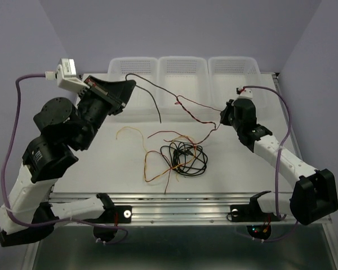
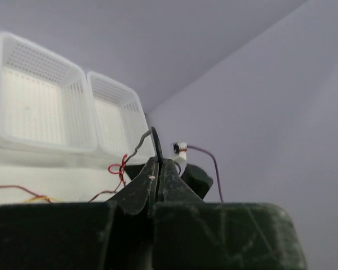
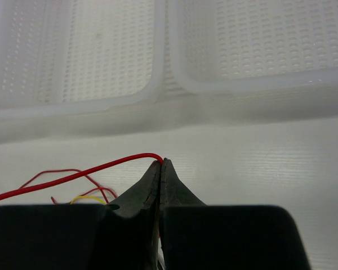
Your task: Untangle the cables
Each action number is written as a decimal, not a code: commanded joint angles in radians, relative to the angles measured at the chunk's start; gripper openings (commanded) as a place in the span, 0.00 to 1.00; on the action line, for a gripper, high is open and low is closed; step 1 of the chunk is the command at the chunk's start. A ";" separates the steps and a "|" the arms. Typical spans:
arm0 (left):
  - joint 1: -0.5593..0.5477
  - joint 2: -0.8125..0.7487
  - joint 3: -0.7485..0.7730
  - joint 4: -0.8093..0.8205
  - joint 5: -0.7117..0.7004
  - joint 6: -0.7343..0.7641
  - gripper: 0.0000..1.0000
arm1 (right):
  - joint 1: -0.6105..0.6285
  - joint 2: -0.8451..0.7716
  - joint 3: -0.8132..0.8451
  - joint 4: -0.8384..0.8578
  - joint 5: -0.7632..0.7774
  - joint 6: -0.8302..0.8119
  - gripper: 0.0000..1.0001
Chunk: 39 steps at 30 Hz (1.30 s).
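On white counter, thin curly cables lie tangled; left claw pinched tight on black wire, right claw on red wire.

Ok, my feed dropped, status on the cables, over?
Left gripper shut on black cable. Right gripper shut on red cable. Other cables knotted at centre. Nothing in the way.

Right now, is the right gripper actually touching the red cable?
Touching. The right wrist view shows the right gripper shut, with the red cable running straight into its pinched tips.
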<state>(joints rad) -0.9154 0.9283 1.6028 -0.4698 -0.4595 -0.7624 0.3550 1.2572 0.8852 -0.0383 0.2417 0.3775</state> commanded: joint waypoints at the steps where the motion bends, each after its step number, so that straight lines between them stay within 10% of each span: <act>1: 0.001 0.162 0.286 0.016 -0.102 0.142 0.00 | -0.005 -0.024 -0.026 0.061 -0.028 -0.017 0.01; 7: 0.003 0.409 0.811 0.003 -0.205 0.317 0.00 | -0.005 -0.028 -0.089 0.041 0.001 -0.011 0.01; 22: 0.004 0.109 0.257 0.315 -0.550 0.411 0.00 | -0.065 0.091 -0.084 -0.181 0.468 0.110 0.01; 35: 0.164 0.216 0.313 0.303 -0.713 0.437 0.00 | -0.336 0.203 -0.086 -0.219 0.352 0.136 0.01; 39: 0.196 0.211 0.252 0.286 -0.544 0.399 0.00 | -0.337 0.186 -0.095 -0.145 -0.019 -0.027 0.01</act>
<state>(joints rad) -0.7567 1.2148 1.8351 -0.2745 -1.0523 -0.3515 0.0277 1.4662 0.7803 -0.2199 0.5156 0.4843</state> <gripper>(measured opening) 0.038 0.015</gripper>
